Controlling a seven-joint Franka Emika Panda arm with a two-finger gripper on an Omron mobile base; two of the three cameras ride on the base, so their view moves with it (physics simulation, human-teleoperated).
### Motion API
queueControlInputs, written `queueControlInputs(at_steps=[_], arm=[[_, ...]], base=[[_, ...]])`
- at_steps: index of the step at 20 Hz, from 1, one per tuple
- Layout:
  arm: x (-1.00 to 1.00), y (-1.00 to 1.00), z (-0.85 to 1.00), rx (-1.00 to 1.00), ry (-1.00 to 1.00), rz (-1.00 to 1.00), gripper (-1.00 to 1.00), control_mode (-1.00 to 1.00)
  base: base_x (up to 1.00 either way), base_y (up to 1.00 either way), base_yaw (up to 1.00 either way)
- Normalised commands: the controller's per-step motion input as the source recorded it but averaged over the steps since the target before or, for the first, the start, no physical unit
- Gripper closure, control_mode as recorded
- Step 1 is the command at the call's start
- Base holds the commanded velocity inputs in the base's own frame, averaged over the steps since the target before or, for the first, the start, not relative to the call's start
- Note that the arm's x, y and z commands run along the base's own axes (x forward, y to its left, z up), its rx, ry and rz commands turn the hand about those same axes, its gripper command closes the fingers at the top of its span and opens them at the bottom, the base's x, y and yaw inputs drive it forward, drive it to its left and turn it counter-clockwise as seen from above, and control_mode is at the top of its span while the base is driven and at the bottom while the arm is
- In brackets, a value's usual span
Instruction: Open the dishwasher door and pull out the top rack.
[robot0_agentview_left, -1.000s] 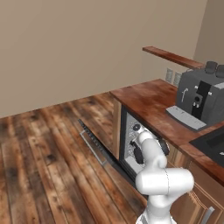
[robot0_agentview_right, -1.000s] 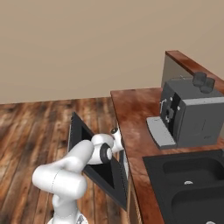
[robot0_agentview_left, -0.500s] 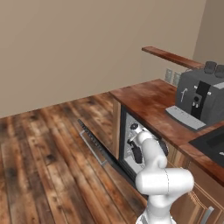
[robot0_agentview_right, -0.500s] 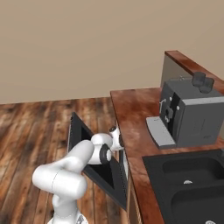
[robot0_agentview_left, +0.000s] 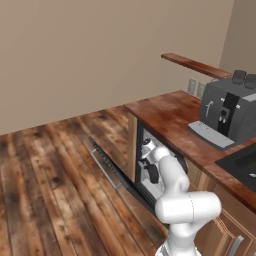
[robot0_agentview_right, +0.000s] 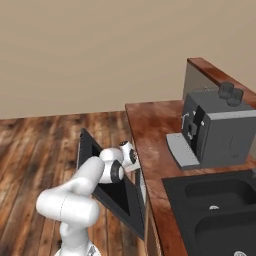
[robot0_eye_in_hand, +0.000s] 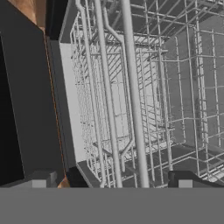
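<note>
The jaws stand spread, one dark tip at each side of the bottom of the hand view, with the front bars of the top rack running between them. Nothing is pinched yet; whether the pads already touch a bar cannot be told.

In the left base view the wrist reaches into the dishwasher opening, just under the front edge of the counter. The dishwasher door hangs folded down in front of that opening, its silver handle toward the floor; in the right base view it shows as a black panel sloping out below the counter's front edge. So the first step looks done, and the step in hand is taking hold of the rack.

Judging from the hand view, the rack is still seated inside the tub, its pale wire grid stretching back into the cavity beside the dark side wall.

The next move calls for pressing the jaws together on one of the front bars, squarely enough that the thin wire does not slip, then drawing straight back along the rack's rails, away from the counter edge and out over the lowered door. A pull off that line would likely bind the rack in its runners.

Farther back on the counter, the grey coffee machine stands near the rear edge, with the dark sink beside it; both are well apart from the work.
</note>
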Motion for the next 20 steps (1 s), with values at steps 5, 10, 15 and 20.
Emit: queueControlInputs(at_steps=[5,10,15,20], arm=[[-0.21,0.82,-0.42,0.00,0.13,0.00,-1.00,-1.00],[-0.28,0.85,-0.36,0.00,0.11,0.00,-1.00,-1.00],[-0.31,0.90,-0.32,0.00,0.09,0.00,-1.00,-1.00],[-0.25,0.72,-0.23,0.00,0.07,0.00,-1.00,-1.00]], base=[[0.00,0.00,0.00],[0.00,0.00,0.00],[0.00,0.00,0.00],[0.00,0.00,0.00]])
